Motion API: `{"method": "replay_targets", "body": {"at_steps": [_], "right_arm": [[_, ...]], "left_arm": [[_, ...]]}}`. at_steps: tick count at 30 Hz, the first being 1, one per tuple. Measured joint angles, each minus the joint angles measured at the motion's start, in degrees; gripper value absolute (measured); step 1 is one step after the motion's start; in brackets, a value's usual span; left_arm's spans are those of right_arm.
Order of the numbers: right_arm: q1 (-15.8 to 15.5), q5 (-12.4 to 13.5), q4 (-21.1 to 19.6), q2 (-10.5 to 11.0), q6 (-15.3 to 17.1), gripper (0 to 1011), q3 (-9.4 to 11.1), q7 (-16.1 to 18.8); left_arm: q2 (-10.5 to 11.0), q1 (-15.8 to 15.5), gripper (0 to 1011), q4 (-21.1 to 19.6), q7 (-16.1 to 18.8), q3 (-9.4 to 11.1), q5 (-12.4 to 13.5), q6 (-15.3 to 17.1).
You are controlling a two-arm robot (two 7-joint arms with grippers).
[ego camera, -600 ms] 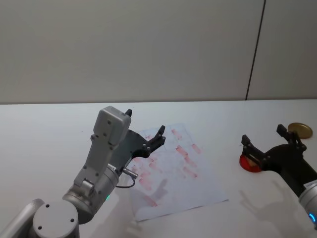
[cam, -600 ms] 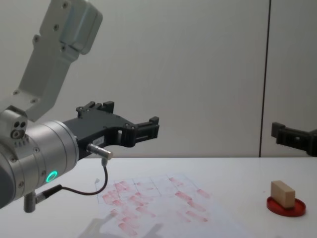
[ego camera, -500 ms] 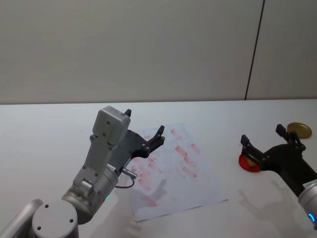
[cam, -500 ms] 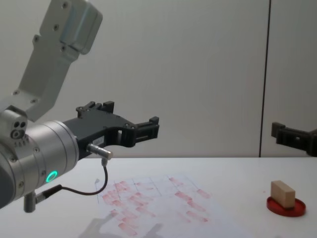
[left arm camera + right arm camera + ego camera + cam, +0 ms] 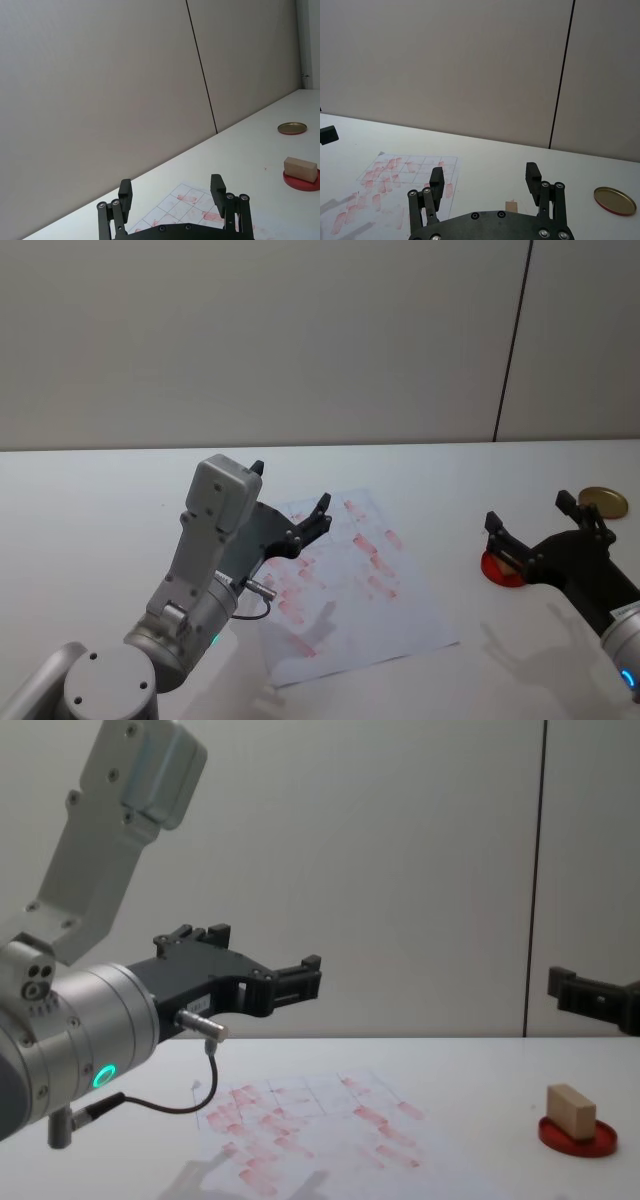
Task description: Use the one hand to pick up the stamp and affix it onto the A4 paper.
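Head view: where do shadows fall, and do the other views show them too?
Head view: a soft grey shadow lies on the A4 paper, fainter ones on the table near the right gripper. Right wrist view: faint shadows cross the paper's stamped corner. Chest view: a dim shadow at the paper's near edge.

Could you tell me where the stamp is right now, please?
In the chest view, the stamp rests on the red ink pad at far right, below the open right claw.

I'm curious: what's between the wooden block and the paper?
Nothing: only bare table separates the stamp and the A4 paper in the chest view.
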Motion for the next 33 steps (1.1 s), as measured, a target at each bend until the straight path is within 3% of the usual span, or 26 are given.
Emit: {"method": "replay_targets", "body": {"at_steps": [16,23,33], "right_arm": [[0.16,-0.06,0.07,-0.11,0.34,1001,0.03,-0.06],[1.38,-0.34,1.01,-0.76,2.72,1001,0.14,-0.92],[5.11,-0.45,5.42,-2.53,7.28,1001,0.43,-1.95]], "left_arm": [[0.0,0.0,993,0.0,0.0,0.0,0.0,0.0],[0.0,0.0,993,0.0,0.0,0.0,0.0,0.0],[0.0,0.0,993,0.0,0.0,0.0,0.0,0.0]]}}
